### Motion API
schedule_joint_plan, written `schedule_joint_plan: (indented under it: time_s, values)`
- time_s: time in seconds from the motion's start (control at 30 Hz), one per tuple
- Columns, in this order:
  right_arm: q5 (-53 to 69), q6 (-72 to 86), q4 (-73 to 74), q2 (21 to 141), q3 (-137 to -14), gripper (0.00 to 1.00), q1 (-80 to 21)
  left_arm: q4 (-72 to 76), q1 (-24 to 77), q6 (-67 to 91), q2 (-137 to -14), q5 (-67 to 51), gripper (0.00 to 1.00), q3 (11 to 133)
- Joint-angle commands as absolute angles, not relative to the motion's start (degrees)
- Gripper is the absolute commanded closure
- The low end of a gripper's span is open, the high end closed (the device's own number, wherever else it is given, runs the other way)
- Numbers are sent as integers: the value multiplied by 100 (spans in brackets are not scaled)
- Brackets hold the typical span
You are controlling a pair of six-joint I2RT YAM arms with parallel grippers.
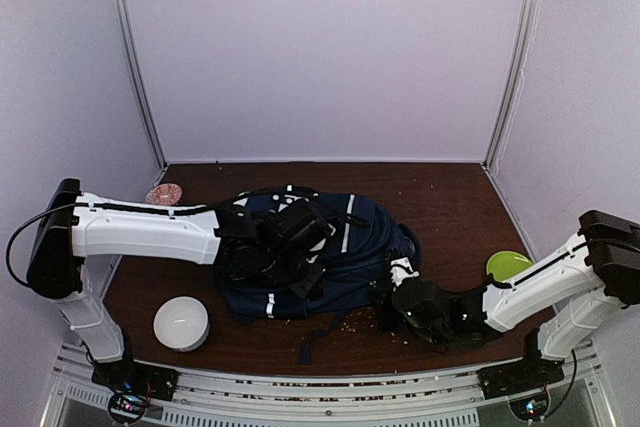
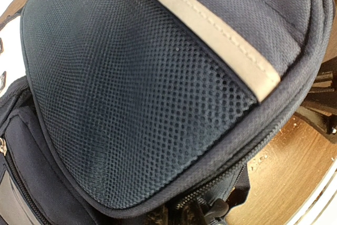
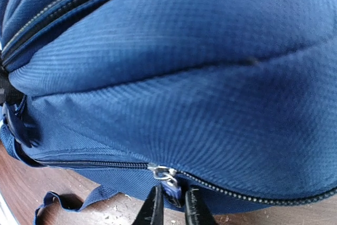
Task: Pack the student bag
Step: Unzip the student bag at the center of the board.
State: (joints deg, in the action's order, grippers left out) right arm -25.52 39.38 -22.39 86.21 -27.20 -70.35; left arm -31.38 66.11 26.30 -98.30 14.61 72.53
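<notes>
The dark navy student bag point(image 1: 360, 237) lies flat in the middle of the table. My left gripper point(image 1: 298, 232) rests on top of it, dark against dark, and its jaws do not show. The left wrist view is filled by the bag's mesh pocket point(image 2: 137, 93) and a white trim stripe point(image 2: 210, 30). My right gripper point(image 1: 388, 295) is at the bag's near right edge. In the right wrist view my right gripper point(image 3: 172, 205) is shut on the blue zipper pull point(image 3: 171, 188), which hangs from the metal slider point(image 3: 162, 172) low on the bag's side point(image 3: 184, 77).
A white round bowl sits near left. A green object point(image 1: 508, 265) lies at the right edge and a pink one point(image 1: 163, 193) at the far left. A loose strap point(image 1: 310, 345) trails toward the front. Crumbs dot the brown table point(image 1: 450, 207).
</notes>
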Motion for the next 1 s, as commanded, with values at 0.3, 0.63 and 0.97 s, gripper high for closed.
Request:
schedule_joint_plan:
  time_s: [0.3, 0.63, 0.97]
  values:
    - [-2686, 3901, -2319, 8558, -2705, 100, -7001, -3355, 6615, 2852, -9730, 1450, 100, 7085]
    - [-3055, 4003, -1575, 8004, -2573, 100, -6991, -3415, 6617, 2839, -9653, 1551, 100, 7008]
    - [-3454, 4704, -307, 7322, -2416, 100, -6802, -3438, 6618, 2936, -9522, 1646, 100, 6775]
